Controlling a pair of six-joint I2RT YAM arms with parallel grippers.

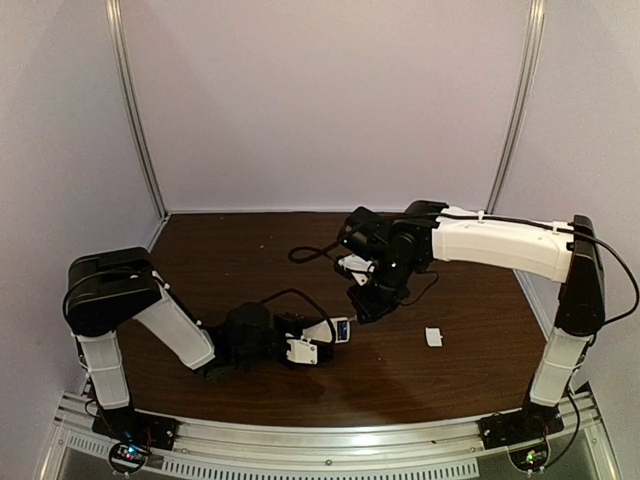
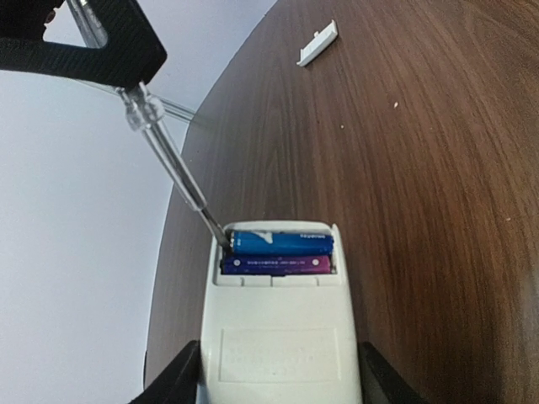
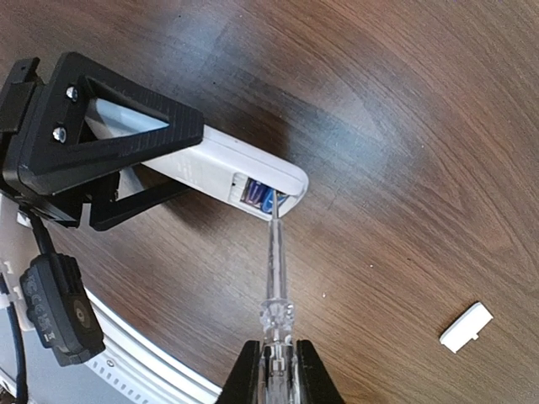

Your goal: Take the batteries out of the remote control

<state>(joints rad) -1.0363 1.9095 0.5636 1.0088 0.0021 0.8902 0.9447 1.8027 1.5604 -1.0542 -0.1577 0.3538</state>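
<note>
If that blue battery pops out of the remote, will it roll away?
Probably: the blue battery is a smooth cylinder, so it would likely roll on the flat table. It looks snug in the remote control, so it may resist prying.

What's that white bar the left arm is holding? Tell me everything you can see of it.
A slim white plastic remote control, rounded at its end, gripped by its sides in the left arm's black tool over the dark wooden table. Its battery bay is open, with two small batteries, blue and purple, side by side inside. The tip of a thin silvery screwdriver pokes into the bay's corner.
</note>
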